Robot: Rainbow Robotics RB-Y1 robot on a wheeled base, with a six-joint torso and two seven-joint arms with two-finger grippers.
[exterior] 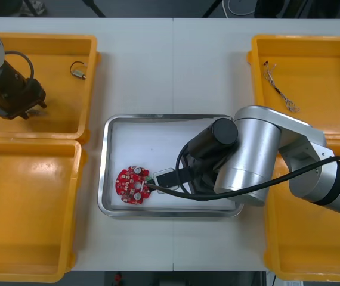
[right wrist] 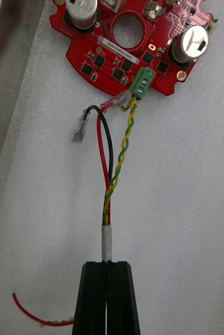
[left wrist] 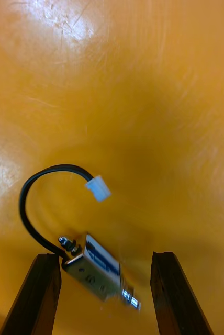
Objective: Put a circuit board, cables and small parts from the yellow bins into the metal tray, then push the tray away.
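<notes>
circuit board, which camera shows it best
The right wrist view: the red circuit board lies close ahead of the right end effector, its chips and green terminal plain. The front view shows it small in the metal tray. The left wrist view faces a small metal part in a yellow bin.

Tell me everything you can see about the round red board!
The circuit board is round and red, with a hole in the middle, silver cans, small black chips, a white label and a green block at its edge. It lies flat on the white inside of the metal tray, toward the robot's left. A twisted yellow-green cable runs from the green block to the right gripper, which is shut on it. The left gripper is off over a yellow bin.
</notes>
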